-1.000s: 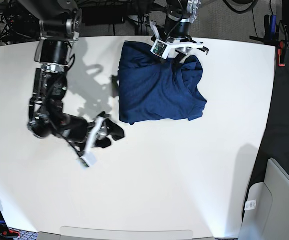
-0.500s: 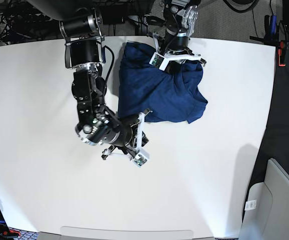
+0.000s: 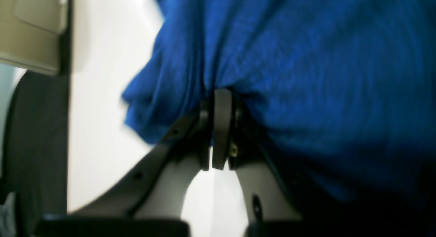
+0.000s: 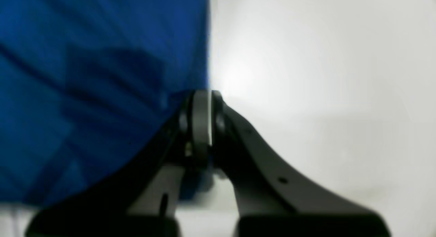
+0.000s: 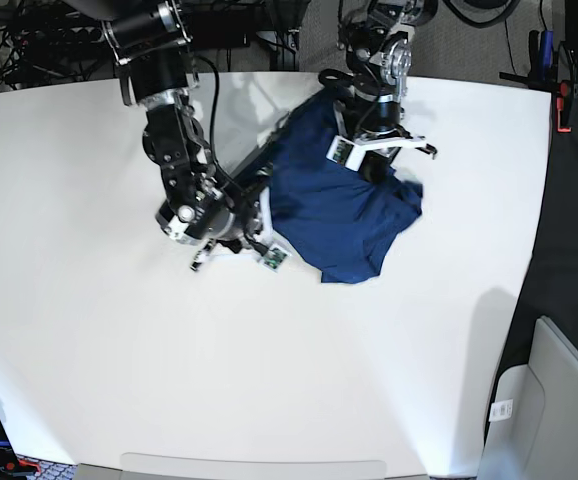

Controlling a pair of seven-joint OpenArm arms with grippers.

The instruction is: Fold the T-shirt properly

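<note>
Two-arm fold in progress, seen from the base view and both wrist views. The T-shirt (image 5: 344, 215), a dark blue knit garment, is being lifted off the white surface (image 5: 89, 360) near its far middle, between the two arms. The left gripper (image 3: 221, 128) has its jaws pressed together with a pinch of blue fabric gathered at their tips; cloth fans out above and to the right of the pinch. The right gripper (image 4: 201, 117) also has its jaws fully together, sitting right at the straight edge of the shirt; whether cloth is actually caught between them cannot be told from the wrist view (the image is blurred and the edge falls just beside the tips).

Risks from here, as a judgement. The fabric is soft, so a thin pinch could slip out under tension, dropping that side. If the right gripper has missed the hem, only one side is lifting, and the shirt will swing and twist rather than spread. Each pinch may also hold several layers at once, which would carry hidden folds into the final shape. The two arms stand close together, so crossing paths could tangle cloth around a wrist.

Containers: none is in use. A pale bin-like object (image 5: 559, 400) stands beyond the near right corner; its contents are not visible.
</note>
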